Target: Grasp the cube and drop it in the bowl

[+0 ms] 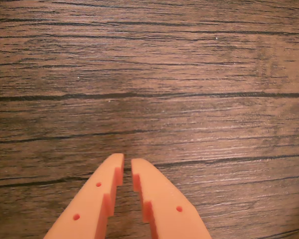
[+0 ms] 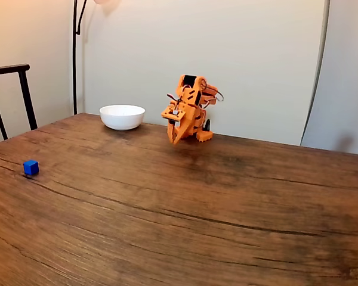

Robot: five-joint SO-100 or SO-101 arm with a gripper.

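Blue cube (image 2: pixel 30 167) untouched, reach not started.
Near to far in the fixed view: cube sits near the left edge of the wood tabletop (image 2: pixel 227 208), no long axis, one face roughly toward the camera; white bowl (image 2: pixel 122 117) at the far side; orange arm folded beside it, well apart from the cube. Fingers (image 1: pixel 127 164) nearly closed, narrow gap, empty. Next move, I'd say: swing to the cube, open wider, descend.
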